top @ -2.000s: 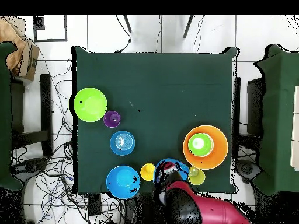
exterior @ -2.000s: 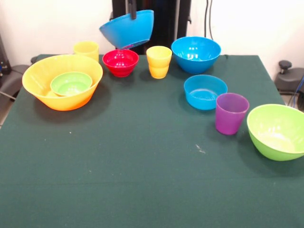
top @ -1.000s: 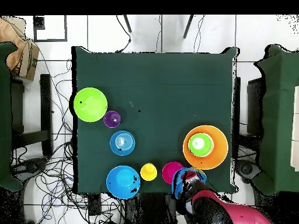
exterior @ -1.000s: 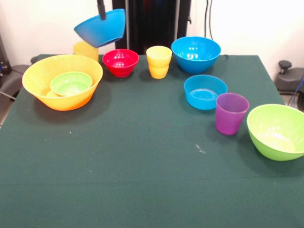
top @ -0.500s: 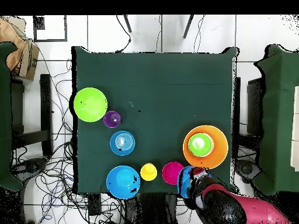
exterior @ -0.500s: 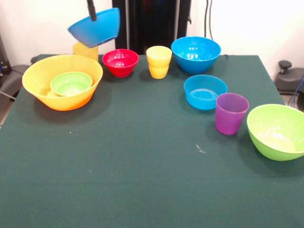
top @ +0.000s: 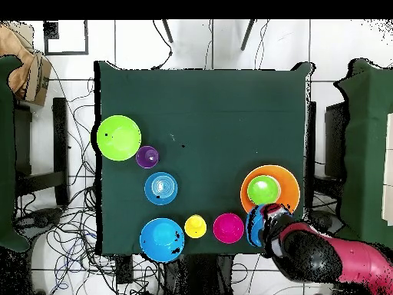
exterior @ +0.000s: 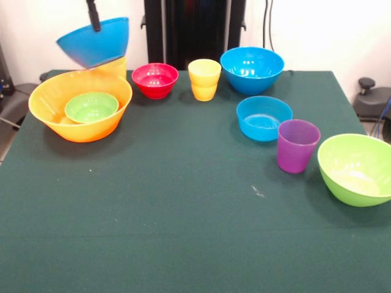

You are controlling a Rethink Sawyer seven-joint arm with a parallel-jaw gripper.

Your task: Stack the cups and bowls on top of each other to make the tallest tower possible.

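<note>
Front view, for your log: orange-yellow bowl point(exterior: 46, 101) is the tower base, small green bowl point(exterior: 91, 107) nested inside. Gripper point(exterior: 93, 18) pinches the rim of a large blue bowl point(exterior: 95, 41), held tilted in the air above the base's far rim. Unstacked: second large blue bowl point(exterior: 252, 69), lime green bowl point(exterior: 357, 168), shallow blue bowl point(exterior: 263, 117), red bowl point(exterior: 155, 79), cups.

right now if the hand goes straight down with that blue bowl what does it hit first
Likely the far rim of the orange-yellow bowl, which holds the small green bowl. The hand carries the blue bowl above that edge; depth is unclear.
</note>
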